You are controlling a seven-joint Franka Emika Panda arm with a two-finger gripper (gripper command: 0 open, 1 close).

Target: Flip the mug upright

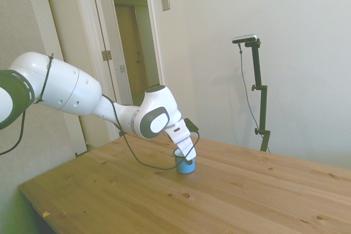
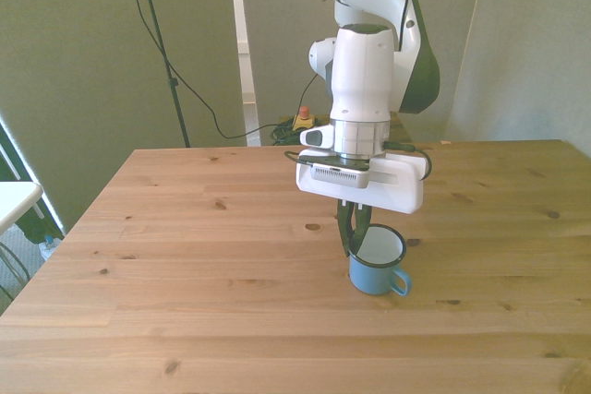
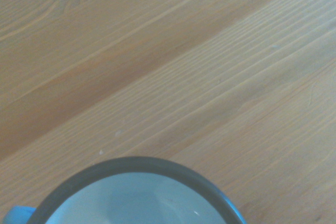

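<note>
The wooden table (image 2: 185, 256) fills most of what you see, its planks running across the front view and its pale grain passing close under the wrist camera; over it your white arm (image 1: 71, 91) reaches in from the side view's left, bends at a grey-capped joint, and points its last link steeply down toward the boards; in the front view that link hangs nearly upright above the table's middle, with a dark cable looping along it; below it the claw (image 2: 354, 226) comes down at the mug (image 2: 377, 262), its dark fingers (image 2: 346, 228) straddling the rim on the side toward the front view's left, one seeming to dip inside the mouth and the other outside the wall, though you cannot tell from these views whether they press on the wall or stand a little off it; the mug stands upright on the table, mouth up, near the middle and slightly toward the front view's right, light blue outside and white inside with a dark rim; its small handle (image 2: 400, 283) points toward the front view's right; in the wrist view you look straight down into that white hollow.
</note>
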